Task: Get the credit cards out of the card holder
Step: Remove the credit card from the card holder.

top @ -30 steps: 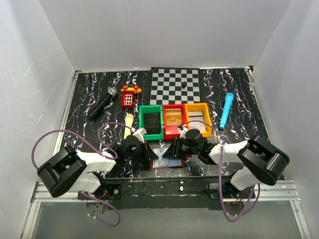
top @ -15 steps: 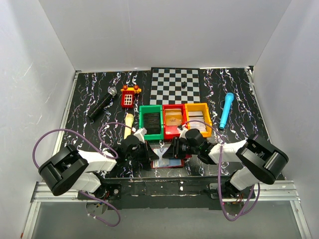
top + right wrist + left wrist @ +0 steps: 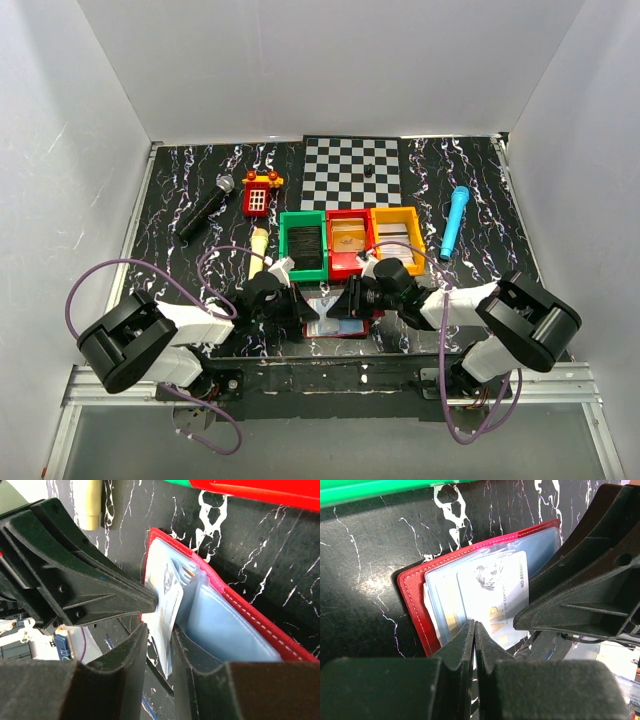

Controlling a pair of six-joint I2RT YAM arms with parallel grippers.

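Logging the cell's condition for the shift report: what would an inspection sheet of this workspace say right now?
Surface: black marbled table.
Job's things: card holder lies open at the near edge; pale credit card partly out of its sleeves.
Clutter: green bin, red bin, yellow bin, checkerboard, black microphone, toy phone, blue stick, cream cylinder.
Grippers: left gripper shut, tips at the card's edge; right gripper, jaws apart, astride the card.
Cables: purple cables loop beside both arms.
Surroundings: white walls.
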